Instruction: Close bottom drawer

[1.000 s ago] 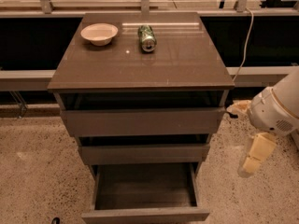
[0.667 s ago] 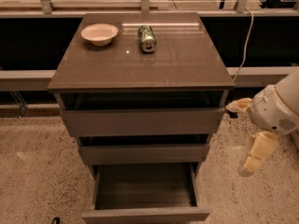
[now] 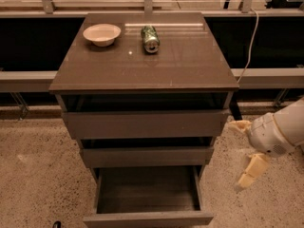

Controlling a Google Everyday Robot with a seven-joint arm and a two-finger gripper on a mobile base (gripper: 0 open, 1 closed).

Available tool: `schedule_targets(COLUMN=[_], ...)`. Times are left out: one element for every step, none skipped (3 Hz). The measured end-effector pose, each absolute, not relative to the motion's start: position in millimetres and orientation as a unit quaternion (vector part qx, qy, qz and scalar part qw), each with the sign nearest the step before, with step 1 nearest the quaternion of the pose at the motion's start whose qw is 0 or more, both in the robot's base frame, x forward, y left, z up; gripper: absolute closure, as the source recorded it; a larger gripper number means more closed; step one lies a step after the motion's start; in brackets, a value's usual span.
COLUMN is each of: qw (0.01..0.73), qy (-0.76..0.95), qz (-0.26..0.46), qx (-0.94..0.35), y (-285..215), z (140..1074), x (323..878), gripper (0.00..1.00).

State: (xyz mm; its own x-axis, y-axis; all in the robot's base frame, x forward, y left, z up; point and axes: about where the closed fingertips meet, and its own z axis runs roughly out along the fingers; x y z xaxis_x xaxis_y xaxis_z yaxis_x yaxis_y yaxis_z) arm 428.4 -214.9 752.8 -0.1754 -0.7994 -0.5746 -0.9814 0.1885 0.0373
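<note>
While the bottom drawer (image 3: 148,218) stood pulled well out at the foot of the cabinet (image 3: 180,61), my gripper (image 3: 245,148) hung empty and spread wide off to its right, so I judged the approach underway, next swinging before its front to push.

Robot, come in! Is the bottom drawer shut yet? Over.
Gripper right of the cabinet, jaws open, holding nothing. Bottom drawer pulled out, untouched. Bowl and can on top, out of the way.
</note>
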Motion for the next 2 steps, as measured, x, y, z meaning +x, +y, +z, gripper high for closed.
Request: schedule_targets(qw=[0.286,0.313], qy=[0.717,0.706], qz=[0.199,0.160], qx=[-0.604,-0.614], y=[-214,-224], z=[697,694], x=[421,432], gripper=[0.00,0.00])
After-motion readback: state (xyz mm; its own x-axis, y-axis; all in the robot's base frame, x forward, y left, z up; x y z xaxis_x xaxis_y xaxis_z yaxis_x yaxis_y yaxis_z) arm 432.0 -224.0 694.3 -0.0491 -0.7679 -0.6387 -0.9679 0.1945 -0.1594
